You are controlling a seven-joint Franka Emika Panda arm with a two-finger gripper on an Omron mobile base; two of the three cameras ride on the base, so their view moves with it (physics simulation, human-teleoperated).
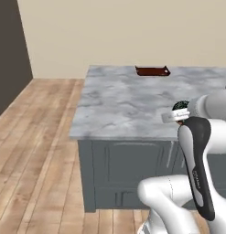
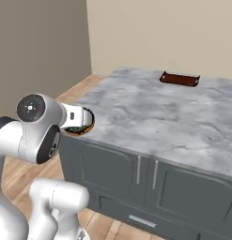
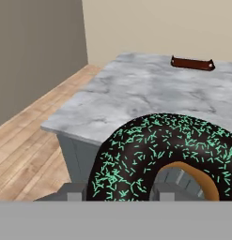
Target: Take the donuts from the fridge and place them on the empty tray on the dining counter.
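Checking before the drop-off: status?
Pincer shut on donut. Tray bare at the dining counter's far edge. Nothing in the way.

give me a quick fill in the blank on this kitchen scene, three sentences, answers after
1. The gripper is shut on a ____ with green sprinkles.
2. The dark reddish-brown tray sits near the counter's ____ edge, away from the robot.
3. The dining counter has a grey-veined ____ top.

Missing words: donut; far; marble
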